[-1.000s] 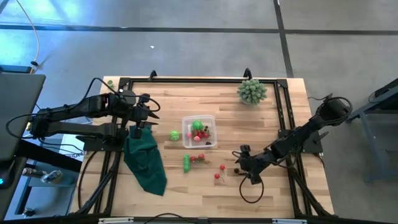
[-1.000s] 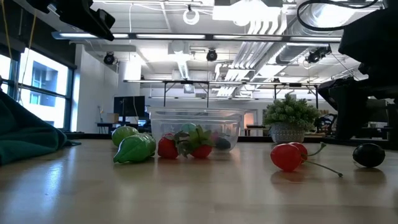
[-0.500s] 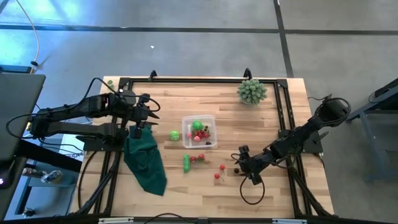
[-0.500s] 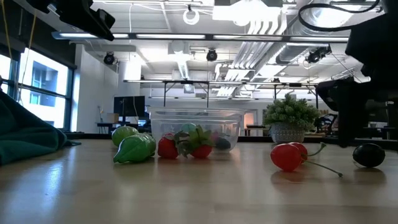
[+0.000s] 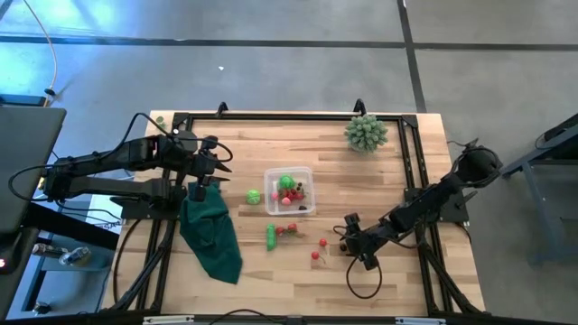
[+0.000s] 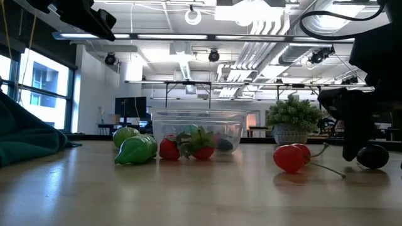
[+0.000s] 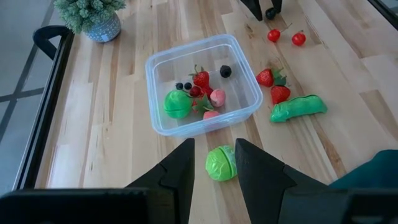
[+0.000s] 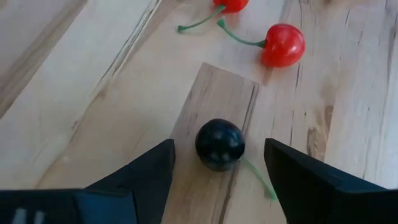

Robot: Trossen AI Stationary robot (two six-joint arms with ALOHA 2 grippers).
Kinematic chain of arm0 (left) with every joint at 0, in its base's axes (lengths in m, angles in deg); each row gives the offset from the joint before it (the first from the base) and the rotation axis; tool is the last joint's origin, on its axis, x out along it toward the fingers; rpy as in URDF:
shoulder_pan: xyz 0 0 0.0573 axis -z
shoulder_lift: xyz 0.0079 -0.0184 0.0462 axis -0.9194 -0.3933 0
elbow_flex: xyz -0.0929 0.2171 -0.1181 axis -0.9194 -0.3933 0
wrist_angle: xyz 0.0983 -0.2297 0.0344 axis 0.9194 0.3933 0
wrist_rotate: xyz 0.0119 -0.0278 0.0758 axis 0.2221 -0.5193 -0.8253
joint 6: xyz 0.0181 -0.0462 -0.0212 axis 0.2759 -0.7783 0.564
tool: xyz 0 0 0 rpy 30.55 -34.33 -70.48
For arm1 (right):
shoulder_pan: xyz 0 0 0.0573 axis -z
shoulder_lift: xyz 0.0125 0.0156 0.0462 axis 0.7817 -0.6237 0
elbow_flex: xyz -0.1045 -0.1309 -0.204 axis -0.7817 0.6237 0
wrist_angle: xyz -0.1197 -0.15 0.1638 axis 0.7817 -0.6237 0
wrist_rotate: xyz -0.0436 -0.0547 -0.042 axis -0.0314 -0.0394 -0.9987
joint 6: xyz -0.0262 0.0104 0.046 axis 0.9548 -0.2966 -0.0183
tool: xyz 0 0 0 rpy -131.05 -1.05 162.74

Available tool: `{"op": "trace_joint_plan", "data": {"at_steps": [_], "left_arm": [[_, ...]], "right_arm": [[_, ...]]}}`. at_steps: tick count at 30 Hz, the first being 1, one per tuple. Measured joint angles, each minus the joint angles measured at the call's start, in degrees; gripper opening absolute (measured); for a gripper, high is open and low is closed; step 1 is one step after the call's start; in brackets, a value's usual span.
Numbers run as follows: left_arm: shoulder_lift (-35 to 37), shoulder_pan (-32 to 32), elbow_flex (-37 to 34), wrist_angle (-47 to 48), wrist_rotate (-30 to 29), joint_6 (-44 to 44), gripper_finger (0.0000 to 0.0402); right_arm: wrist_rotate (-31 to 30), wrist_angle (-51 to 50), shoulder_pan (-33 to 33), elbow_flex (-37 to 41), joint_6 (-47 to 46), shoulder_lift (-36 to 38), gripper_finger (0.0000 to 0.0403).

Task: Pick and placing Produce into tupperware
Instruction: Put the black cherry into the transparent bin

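Right gripper sits low over the table, fingers spread wide apart with a dark berry on the wood between them, not yet pinched. Only its wrist camera makes that clear; from above, the right gripper and berry merge into one dark blot near the two cherries. The level camera adds that the berry rests on the table beside the dark finger, with a cherry nearby on its stem.

Left gripper hangs over the table's left side, its fingers parted and empty, above a round green piece just outside the tupperware. That camera looks into the container: a green ball, strawberries, pink bits and dark berries lie inside, while two strawberries and a green pod lie outside it. Overhead, the tupperware sits mid-table, a dark green cloth trailing off to its left and a spiky plant at the far edge.
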Motion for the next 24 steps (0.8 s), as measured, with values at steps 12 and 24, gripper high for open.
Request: {"op": "trace_joint_plan", "data": {"at_steps": [12, 24], "left_arm": [[0.0, 0.0, 0.0, 0.0, 0.0, 0.0, 0.0106], [0.0, 0.0, 0.0, 0.0, 0.0, 0.0, 0.0106]], "right_arm": [[0.8, 0.7, 0.2, 0.0, -0.4, -0.1, 0.0175], [4.5, 1.8, 2.1, 0.0, -2.4, -0.1, 0.0170]]}}
